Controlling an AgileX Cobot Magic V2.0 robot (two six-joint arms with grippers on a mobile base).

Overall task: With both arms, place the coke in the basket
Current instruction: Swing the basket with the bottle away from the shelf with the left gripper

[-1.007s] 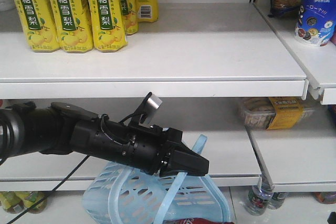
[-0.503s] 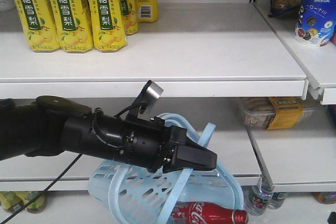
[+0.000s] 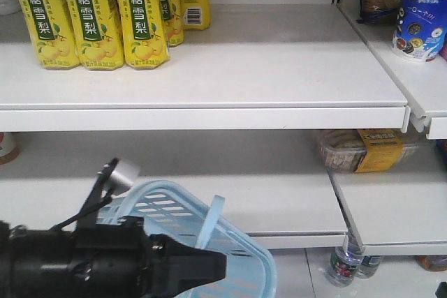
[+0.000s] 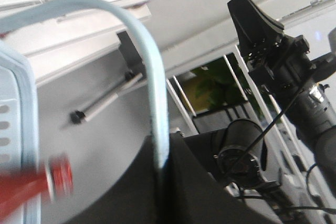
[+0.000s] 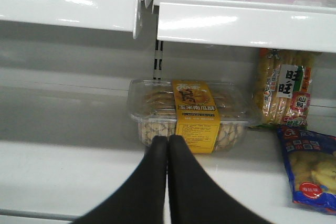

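Observation:
In the front view my left gripper (image 3: 221,265) is low at the bottom left, shut on the thin handle (image 3: 210,220) of the light blue basket (image 3: 164,207), which hangs tilted from it. In the left wrist view the jaws (image 4: 161,155) pinch the handle (image 4: 152,72), with the basket rim (image 4: 23,103) at the left. A blurred red coke (image 4: 26,192) shows at the bottom left; I cannot tell whether it lies in the basket. My right gripper (image 5: 168,140) is shut and empty, facing the lower shelf. The right arm (image 4: 286,66) also shows there.
Yellow drink cartons (image 3: 91,15) stand on the upper shelf (image 3: 209,95). A clear snack box with a yellow label (image 5: 194,111) lies on the lower shelf just beyond my right gripper, with snack packs (image 5: 310,166) to its right. Bottles (image 3: 346,263) stand on the floor.
My left arm has moved up a little and to the left, carrying the basket by its handle. The red coke seen at the bottom half a second ago has left the front view.

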